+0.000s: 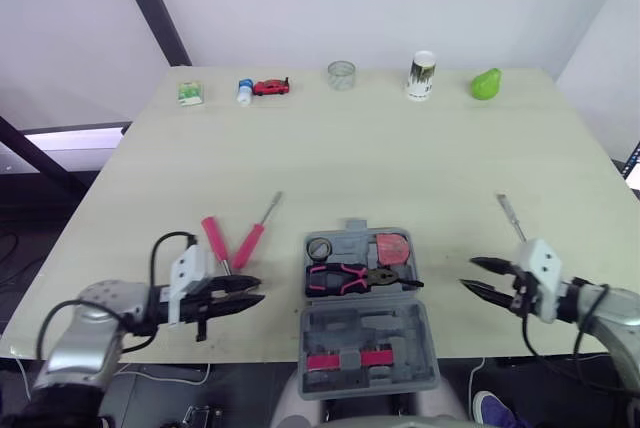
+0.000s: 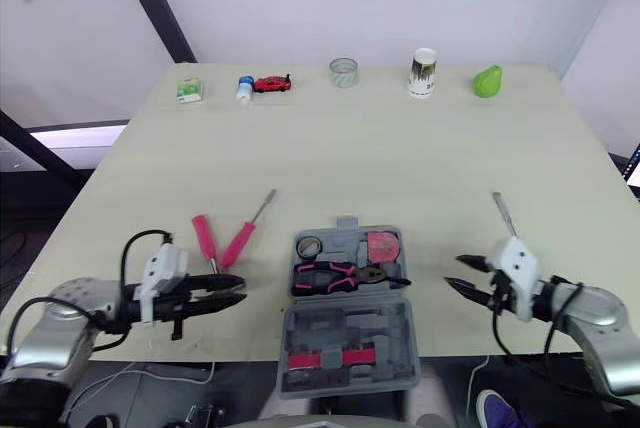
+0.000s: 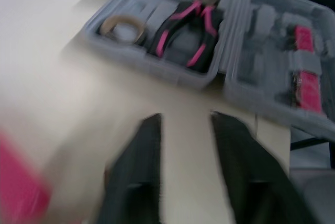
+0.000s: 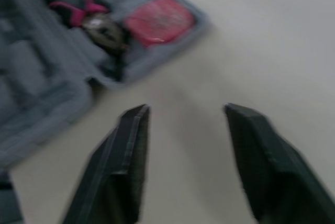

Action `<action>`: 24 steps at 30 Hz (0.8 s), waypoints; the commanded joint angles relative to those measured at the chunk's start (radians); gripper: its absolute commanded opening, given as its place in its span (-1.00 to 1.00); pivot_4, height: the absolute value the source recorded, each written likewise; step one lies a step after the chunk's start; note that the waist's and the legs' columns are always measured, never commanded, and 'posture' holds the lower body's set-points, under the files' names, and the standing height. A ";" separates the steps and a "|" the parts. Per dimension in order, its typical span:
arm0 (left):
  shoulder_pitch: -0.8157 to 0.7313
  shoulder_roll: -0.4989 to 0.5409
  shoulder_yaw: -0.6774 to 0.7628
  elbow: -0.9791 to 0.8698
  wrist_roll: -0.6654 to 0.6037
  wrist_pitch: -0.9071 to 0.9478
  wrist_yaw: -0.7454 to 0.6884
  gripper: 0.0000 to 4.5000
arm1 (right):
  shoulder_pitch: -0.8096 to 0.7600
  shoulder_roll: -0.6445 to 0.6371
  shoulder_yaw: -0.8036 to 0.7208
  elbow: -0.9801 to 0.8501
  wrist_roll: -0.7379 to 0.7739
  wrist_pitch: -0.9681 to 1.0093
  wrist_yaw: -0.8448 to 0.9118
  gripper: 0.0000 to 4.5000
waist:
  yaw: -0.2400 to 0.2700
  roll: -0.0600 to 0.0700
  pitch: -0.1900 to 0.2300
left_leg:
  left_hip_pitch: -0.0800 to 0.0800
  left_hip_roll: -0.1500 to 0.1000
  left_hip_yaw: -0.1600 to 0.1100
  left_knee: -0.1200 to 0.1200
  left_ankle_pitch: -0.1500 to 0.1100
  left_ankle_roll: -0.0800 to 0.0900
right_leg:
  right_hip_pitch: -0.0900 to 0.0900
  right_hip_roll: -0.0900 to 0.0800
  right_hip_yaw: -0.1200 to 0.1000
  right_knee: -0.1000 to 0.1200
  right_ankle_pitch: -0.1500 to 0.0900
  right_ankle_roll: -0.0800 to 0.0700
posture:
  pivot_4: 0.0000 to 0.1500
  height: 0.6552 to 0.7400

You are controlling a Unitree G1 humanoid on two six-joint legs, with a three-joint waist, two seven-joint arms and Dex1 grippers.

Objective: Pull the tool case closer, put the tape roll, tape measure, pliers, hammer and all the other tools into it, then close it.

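A pale wooden desk (image 1: 400,168) is standing against a white wall, with a dark beam slanting down behind its far left corner. The grey tool case (image 1: 365,326) is lying open at the middle of the near edge, its lid hanging past that edge. In the base the pliers (image 1: 350,276) with pink handles are lying across the middle. The tape roll (image 1: 319,248) is sitting in the pocket behind them towards the left edge, and the pink tape measure (image 1: 392,246) in the pocket towards the right edge. Pink pieces (image 1: 345,359) are sitting in the lid; what they are cannot be told.

Two pink-handled screwdrivers (image 1: 213,240) (image 1: 248,244) are lying on the desk just beside the case, on its left. A slim silver tool (image 1: 510,213) is lying well apart from the case, towards the right edge.

The left gripper (image 1: 258,291) is hovering at the near edge between the screwdrivers and the case, its fingers (image 3: 141,171) parted and gripping nothing. The right gripper (image 1: 468,272) is hanging on the other side of the case, pointing at it, its fingers (image 4: 125,166) spread wide and empty.

Along the far edge are standing a green box (image 1: 190,93), a small blue-capped bottle (image 1: 244,91), a red toy car (image 1: 271,87), a clear glass (image 1: 341,75), a white canister (image 1: 421,76) and a green pear (image 1: 486,84).
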 commanded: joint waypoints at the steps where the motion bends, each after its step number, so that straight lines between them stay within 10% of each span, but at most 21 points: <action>1: -0.056 -0.010 -0.072 0.074 0.047 -0.039 -0.050 -0.93 | -0.081 -0.009 0.093 0.062 -0.061 -0.034 0.071 -0.59 | -0.002 0.000 0.000 | 0.000 0.000 0.000 0.000 0.000 0.000 | 0.000 0.001 -0.001 0.000 0.000 0.000 | 1.00 1.00; 3: -0.073 -0.012 -0.094 0.109 0.065 -0.066 -0.065 -1.00 | -0.109 -0.009 0.133 0.088 -0.088 -0.052 0.092 -0.98 | -0.004 0.000 0.001 | 0.000 0.000 0.000 0.000 0.000 0.000 | 0.000 0.003 -0.001 0.000 0.000 0.001 | 1.00 1.00; 24: -0.124 -0.067 -0.161 0.163 0.119 -0.120 -0.035 -1.00 | -0.209 0.074 0.253 0.210 -0.186 -0.143 0.111 -0.98 | -0.001 -0.001 0.001 | 0.000 0.001 -0.001 0.002 0.000 0.000 | 0.000 0.005 0.000 0.002 0.001 0.002 | 1.00 1.00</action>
